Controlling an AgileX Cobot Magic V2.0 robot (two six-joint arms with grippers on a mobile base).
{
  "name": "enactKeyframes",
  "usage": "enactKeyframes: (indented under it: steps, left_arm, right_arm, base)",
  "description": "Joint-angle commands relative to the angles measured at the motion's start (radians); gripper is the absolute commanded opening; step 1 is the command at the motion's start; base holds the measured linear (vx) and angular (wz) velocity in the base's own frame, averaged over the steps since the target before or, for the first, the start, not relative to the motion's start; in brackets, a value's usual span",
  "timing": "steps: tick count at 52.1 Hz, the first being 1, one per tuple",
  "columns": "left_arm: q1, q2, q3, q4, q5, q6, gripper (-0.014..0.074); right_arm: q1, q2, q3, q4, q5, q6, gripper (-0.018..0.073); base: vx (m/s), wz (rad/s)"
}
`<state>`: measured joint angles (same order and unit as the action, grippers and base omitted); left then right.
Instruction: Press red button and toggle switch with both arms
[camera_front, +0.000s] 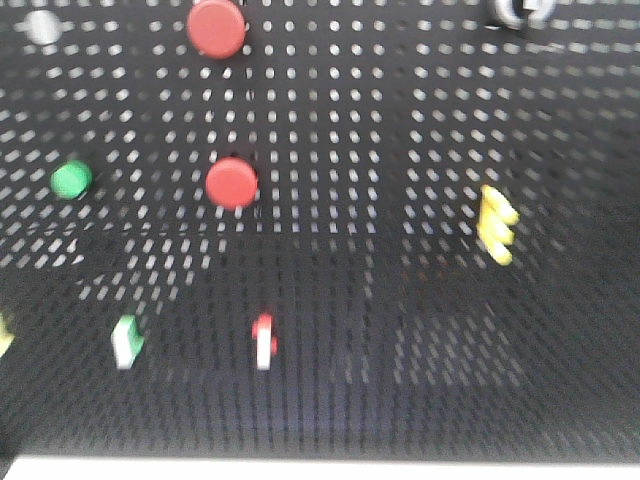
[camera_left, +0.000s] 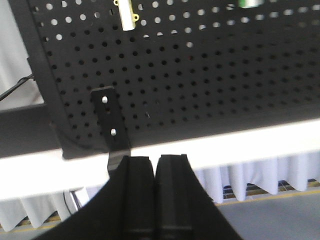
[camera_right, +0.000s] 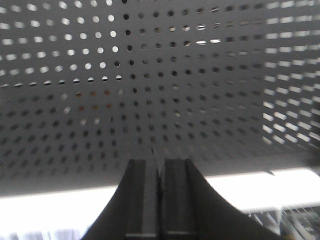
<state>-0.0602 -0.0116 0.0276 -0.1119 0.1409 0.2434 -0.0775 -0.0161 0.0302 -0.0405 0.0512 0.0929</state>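
Observation:
On the black pegboard (camera_front: 400, 150) a round red button (camera_front: 231, 183) sits left of centre, with a second red button (camera_front: 216, 27) above it at the top edge. A red and white toggle switch (camera_front: 264, 341) is mounted below them. Neither arm shows in the front view. My left gripper (camera_left: 155, 159) is shut and empty, low in front of the board's white bottom rail (camera_left: 225, 145). My right gripper (camera_right: 160, 162) is also shut and empty, pointing at bare pegboard (camera_right: 150, 90). No button or switch appears in the right wrist view.
A green button (camera_front: 71, 180), a green and white switch (camera_front: 127, 341), a yellow part (camera_front: 497, 224), a grey knob (camera_front: 42, 27) and a grey fitting (camera_front: 520, 10) also sit on the board. A black bracket (camera_left: 111, 122) and a pale yellow part (camera_left: 126, 18) show in the left wrist view.

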Motion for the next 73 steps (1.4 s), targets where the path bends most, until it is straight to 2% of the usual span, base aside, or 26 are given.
enactKeyframes:
  steps: [1, 26, 73]
  left_arm:
    - [-0.001, -0.015, 0.034, -0.005, -0.081, -0.006, 0.0001]
    - [-0.001, -0.015, 0.034, -0.005, -0.081, -0.006, 0.0001]
    - [-0.001, -0.015, 0.034, -0.005, -0.081, -0.006, 0.0001]
  right_arm:
    - [-0.007, -0.01, 0.012, -0.001, -0.083, -0.004, 0.0]
    - [-0.007, -0.01, 0.012, -0.001, -0.083, -0.004, 0.0]
    - [-0.007, -0.01, 0.012, -0.001, -0.083, -0.004, 0.0]
  base:
    - [0.34, 0.04]
    - [0.2, -0.02]
    - [-0.02, 0.0]
